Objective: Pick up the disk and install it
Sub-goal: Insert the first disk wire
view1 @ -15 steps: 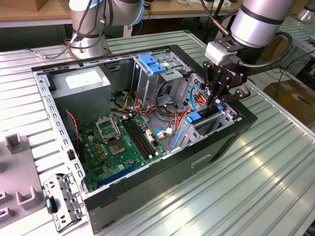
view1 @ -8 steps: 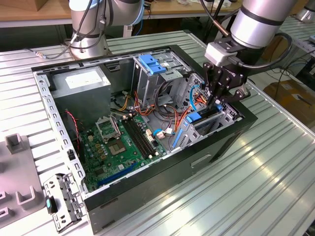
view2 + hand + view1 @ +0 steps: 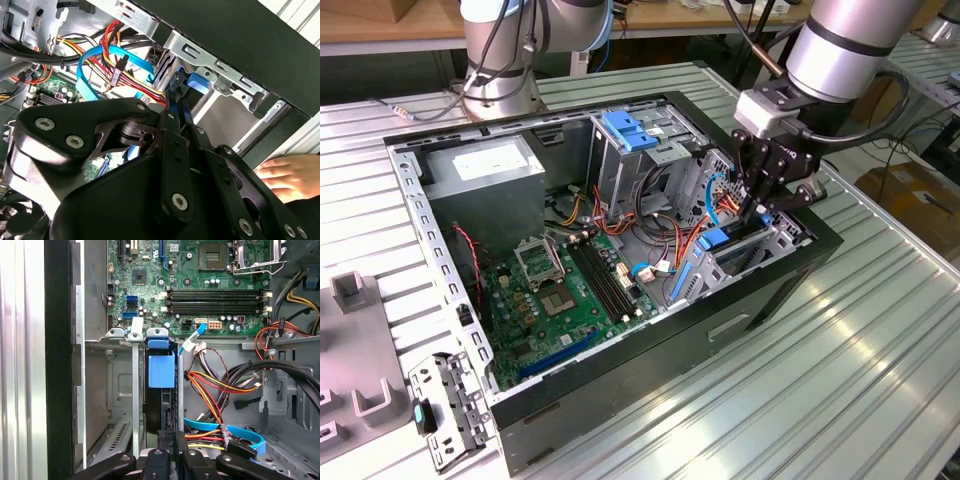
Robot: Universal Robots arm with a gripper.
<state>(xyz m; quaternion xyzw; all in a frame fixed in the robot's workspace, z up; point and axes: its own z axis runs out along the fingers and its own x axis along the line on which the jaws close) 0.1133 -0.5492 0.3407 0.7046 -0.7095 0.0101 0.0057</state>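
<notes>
Pincer point(image 3: 760, 215) clamped on disk point(image 3: 161, 371) standing edgewise in bay, drive body mostly hidden

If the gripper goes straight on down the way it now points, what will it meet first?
Most likely the disk, a flat drive in a blue plastic bracket standing on edge in the grey metal drive cage. The gripper sits directly over its edge. Whether they already touch cannot be told.
</notes>
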